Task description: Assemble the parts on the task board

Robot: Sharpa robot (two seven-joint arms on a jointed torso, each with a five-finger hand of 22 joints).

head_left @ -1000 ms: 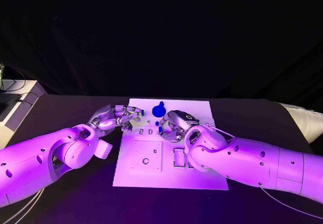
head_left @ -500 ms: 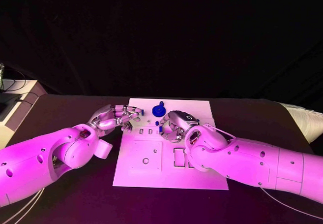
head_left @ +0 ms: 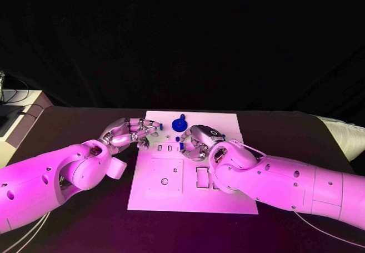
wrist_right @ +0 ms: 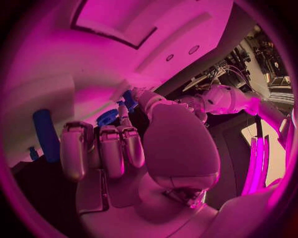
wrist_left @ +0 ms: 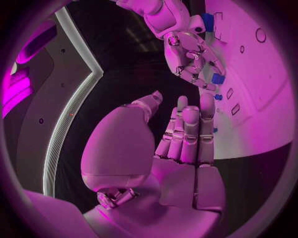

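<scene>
- The white board (head_left: 193, 180) lies flat at the centre of the black table (head_left: 86, 123), its long side running away from the robot.
- A round blue part (head_left: 179, 125) sits on the board near its far edge, at about 12 o'clock from the board's centre; a smaller blue piece (head_left: 182, 116) lies just beyond it.
- A small blue part (wrist_left: 216, 78) is pinched at the fingertips of the right hand (head_left: 200, 141), as the left wrist view shows; that hand is closed on it, over the far half of the board.
- In the right wrist view, a blue cylinder (wrist_right: 46, 135) lies on the board beside the right hand's fingers (wrist_right: 111, 148), with a ridged blue disc (wrist_right: 109, 117) just past the fingertips.
- The left hand (head_left: 130, 133) is over the board's far left edge, at about 10 o'clock from the centre. Its fingers (wrist_left: 189, 134) are extended side by side and hold nothing.
- Rectangular slots (head_left: 202, 178) and a round hole (head_left: 164, 181) mark the near half of the board.
- A grey box (head_left: 19, 118) stands at the table's left side, at 9 o'clock.
</scene>
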